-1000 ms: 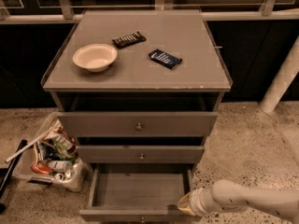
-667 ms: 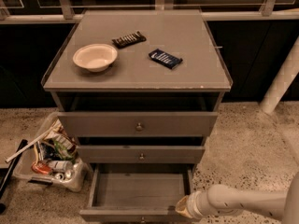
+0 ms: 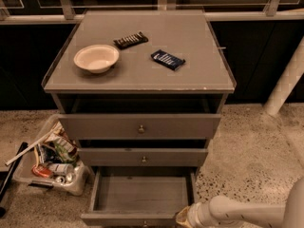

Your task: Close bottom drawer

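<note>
The bottom drawer [image 3: 140,194] of the grey cabinet [image 3: 137,75] stands pulled out, and its shallow inside is empty. Its front panel [image 3: 128,219] lies at the lower edge of the view. My gripper [image 3: 182,217] is at the bottom right, right at the drawer front's right-hand corner, and the white arm [image 3: 237,212] reaches in from the right. The middle drawer [image 3: 142,156] and the top drawer [image 3: 140,126] each have a small knob and stick out slightly.
On the cabinet top are a white bowl [image 3: 96,57], a dark snack bar [image 3: 130,40] and a blue packet [image 3: 167,59]. A clear bin of trash [image 3: 50,158] stands on the floor at the left. A white post [image 3: 285,84] stands at the right.
My gripper has moved a little left and down, closer to the right corner of the bottom drawer's front. The drawer is as far out as before.
</note>
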Controlling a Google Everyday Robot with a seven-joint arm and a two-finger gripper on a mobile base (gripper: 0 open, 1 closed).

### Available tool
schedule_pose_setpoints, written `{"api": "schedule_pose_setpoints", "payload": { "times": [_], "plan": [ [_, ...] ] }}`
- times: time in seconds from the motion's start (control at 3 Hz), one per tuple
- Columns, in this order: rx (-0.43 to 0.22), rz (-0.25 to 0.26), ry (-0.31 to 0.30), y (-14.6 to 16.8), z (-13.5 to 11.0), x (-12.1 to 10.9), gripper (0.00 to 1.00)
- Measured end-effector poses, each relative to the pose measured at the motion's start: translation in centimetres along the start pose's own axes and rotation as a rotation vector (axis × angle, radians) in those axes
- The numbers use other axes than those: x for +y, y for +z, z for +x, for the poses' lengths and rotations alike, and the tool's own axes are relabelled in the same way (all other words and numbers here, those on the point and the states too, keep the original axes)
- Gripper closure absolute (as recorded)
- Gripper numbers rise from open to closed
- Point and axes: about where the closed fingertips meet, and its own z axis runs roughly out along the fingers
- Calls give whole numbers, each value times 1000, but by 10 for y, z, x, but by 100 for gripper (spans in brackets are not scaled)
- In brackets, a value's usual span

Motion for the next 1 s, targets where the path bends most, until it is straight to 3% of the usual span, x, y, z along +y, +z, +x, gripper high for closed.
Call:
{"api": "schedule_pose_setpoints", "payload": {
  "times": [0.33, 1.0],
  "plan": [
    [-28, -31, 26, 19, 18, 4, 100],
    [-54, -40, 55, 47, 41, 6, 100]
  ]
}}
